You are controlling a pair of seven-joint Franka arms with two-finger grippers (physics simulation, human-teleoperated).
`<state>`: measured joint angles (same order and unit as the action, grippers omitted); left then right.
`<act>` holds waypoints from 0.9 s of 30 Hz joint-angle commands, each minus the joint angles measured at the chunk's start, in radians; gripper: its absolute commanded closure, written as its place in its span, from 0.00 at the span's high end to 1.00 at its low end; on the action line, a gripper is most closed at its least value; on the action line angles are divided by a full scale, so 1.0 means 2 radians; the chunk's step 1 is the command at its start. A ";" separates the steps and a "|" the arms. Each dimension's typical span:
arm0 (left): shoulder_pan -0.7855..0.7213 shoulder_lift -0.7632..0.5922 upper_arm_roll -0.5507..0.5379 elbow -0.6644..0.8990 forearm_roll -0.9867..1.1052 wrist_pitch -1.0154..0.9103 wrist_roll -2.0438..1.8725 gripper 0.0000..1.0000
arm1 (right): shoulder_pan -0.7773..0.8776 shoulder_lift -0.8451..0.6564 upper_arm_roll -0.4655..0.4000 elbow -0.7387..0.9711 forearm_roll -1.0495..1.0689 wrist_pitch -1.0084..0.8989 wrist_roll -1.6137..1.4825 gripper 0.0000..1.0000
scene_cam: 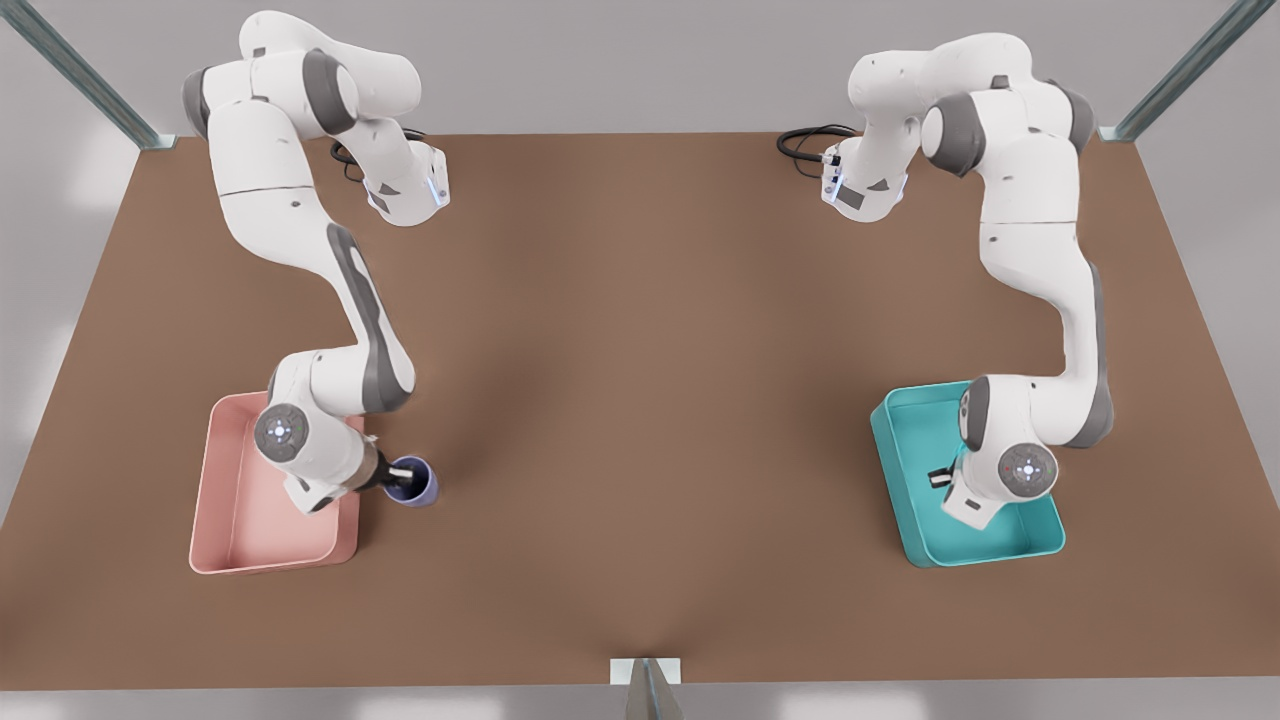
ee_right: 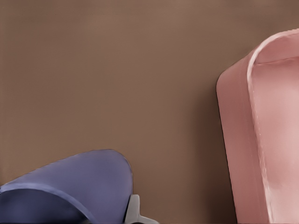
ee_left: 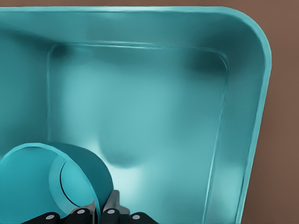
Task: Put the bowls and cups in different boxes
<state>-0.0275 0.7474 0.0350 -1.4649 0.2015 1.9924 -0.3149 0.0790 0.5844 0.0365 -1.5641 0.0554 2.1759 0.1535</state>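
Note:
My left gripper [ee_left: 100, 208] is shut on the rim of the teal bowl [ee_left: 37, 182], holding it tilted just above the floor of the teal box [ee_left: 154, 102]. In the front view this gripper [scene_cam: 942, 478] hangs low inside the teal box [scene_cam: 915, 440] on the front view's right, and the wrist hides the bowl there. My right gripper [scene_cam: 398, 478] is shut on the rim of the lavender-purple cup [scene_cam: 418, 484], one finger inside it. The cup [ee_right: 70, 191] is over the bare table, just outside the pink box [ee_right: 266, 140]. The pink box [scene_cam: 240, 520] lies on the front view's left.
The brown table [scene_cam: 640, 400] stretches wide between the two boxes. Black cables [scene_cam: 805, 145] lie near the arm bases at the far edge. A small metal bracket [scene_cam: 645, 672] sits at the middle of the near edge.

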 commanded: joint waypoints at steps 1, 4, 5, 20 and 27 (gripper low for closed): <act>0.000 0.007 0.000 -0.001 -0.002 0.032 -0.005 0.21 | -0.020 -0.013 0.000 0.030 -0.002 -0.036 -0.132 0.21; 0.001 0.013 0.000 -0.002 -0.003 0.038 -0.004 0.70 | -0.086 -0.020 -0.001 0.073 0.015 -0.095 -0.299 0.21; 0.002 0.007 -0.001 -0.001 -0.004 0.033 -0.003 1.00 | -0.103 -0.021 -0.001 0.079 0.017 -0.115 -0.324 0.21; 0.012 -0.265 -0.047 0.081 -0.056 -0.348 0.134 1.00 | -0.146 0.090 -0.005 0.077 0.025 -0.031 -0.380 0.21; 0.005 -0.258 -0.052 0.078 -0.073 -0.348 0.134 1.00 | -0.146 0.105 -0.005 0.077 0.024 -0.022 -0.379 0.21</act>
<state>-0.0146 0.2317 -0.0687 -1.3076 0.0599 1.3346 -0.1468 -0.2131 0.7932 0.0260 -1.4102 0.1088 2.1072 -0.4259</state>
